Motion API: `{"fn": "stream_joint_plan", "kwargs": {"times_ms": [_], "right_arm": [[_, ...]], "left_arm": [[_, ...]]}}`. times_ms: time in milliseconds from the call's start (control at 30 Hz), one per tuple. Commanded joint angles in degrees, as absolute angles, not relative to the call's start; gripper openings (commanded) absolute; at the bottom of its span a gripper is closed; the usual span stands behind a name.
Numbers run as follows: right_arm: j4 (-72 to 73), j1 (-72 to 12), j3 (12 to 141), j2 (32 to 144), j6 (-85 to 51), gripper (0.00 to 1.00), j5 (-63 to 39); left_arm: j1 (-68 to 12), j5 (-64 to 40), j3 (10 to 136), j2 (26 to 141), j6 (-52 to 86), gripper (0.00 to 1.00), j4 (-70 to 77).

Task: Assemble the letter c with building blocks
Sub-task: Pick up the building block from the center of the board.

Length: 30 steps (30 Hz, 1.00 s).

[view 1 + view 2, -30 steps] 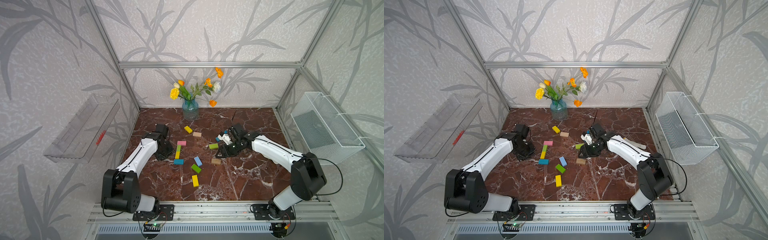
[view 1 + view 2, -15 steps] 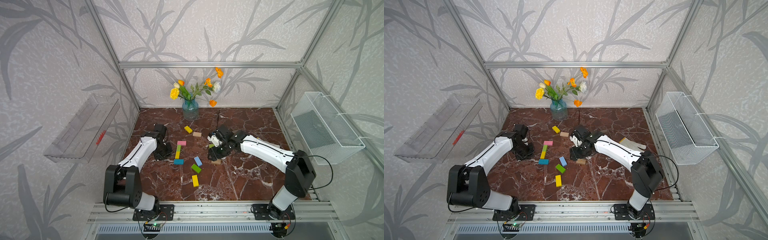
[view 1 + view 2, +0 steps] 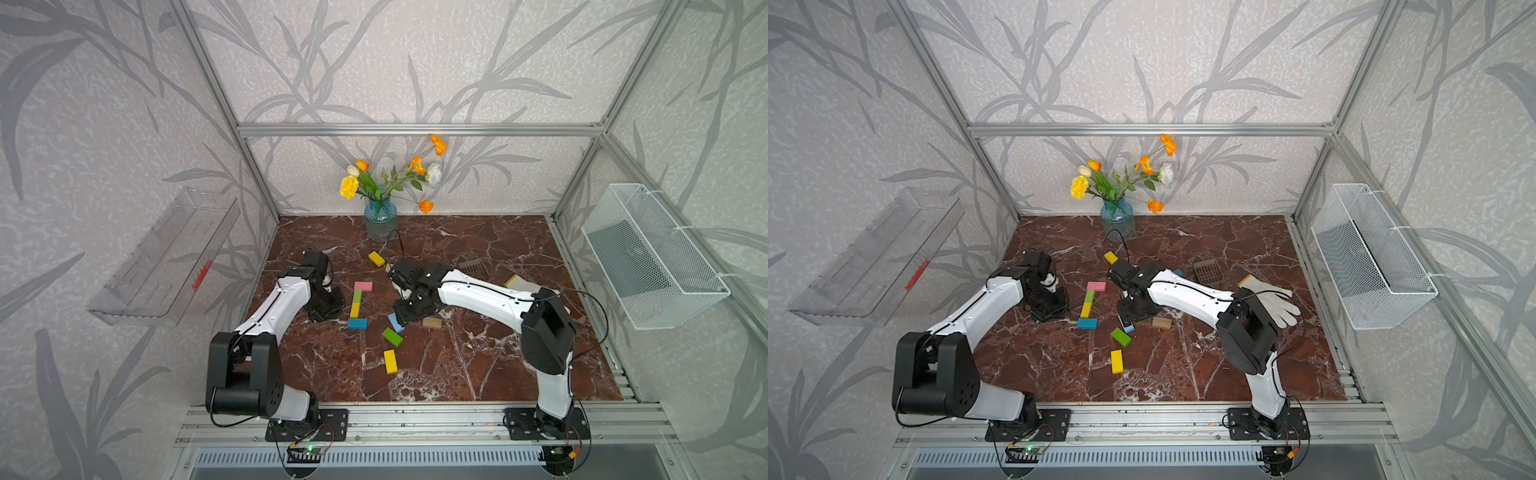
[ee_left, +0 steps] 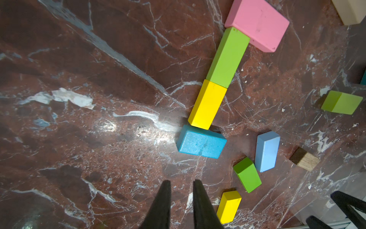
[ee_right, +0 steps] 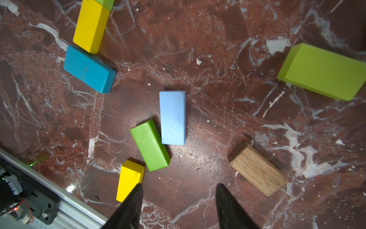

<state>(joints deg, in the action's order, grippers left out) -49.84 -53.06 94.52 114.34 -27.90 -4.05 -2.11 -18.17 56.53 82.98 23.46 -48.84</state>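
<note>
Now, on your marble bench, the left gripper hovers toward the left edge, its jaws only a narrow slit apart and holding nothing. The right gripper hangs over the middle, jaws spread and empty, above the light blue block, with the green block just beside it. Left of the middle, a partial C runs end to end: pink block, lime block, yellow block, teal block. A wood block lies near the right gripper.
</note>
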Motion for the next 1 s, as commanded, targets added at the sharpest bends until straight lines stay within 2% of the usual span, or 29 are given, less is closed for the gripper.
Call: {"fn": "stream_joint_plan", "kwargs": {"times_ms": [0,467,833,967], "right_arm": [[-54.7,-54.3,98.7,117.8,-29.4,0.58,-0.6],[-56.3,-55.8,106.1,126.7,-31.7,0.5,0.0],[-55.8,-55.7,108.4,130.0,-31.2,0.5,-0.4],[-55.9,-55.6,108.5,130.5,-31.5,0.47,0.0]], "left_arm": [[-1.5,-21.7,54.9,81.4,21.2,0.22,-47.0],[-1.2,-21.6,53.8,77.7,22.1,0.22,-45.3],[-1.1,-20.6,53.8,77.6,23.0,0.22,-45.4],[-1.1,-20.0,53.9,77.1,22.8,0.23,-45.5]]}}
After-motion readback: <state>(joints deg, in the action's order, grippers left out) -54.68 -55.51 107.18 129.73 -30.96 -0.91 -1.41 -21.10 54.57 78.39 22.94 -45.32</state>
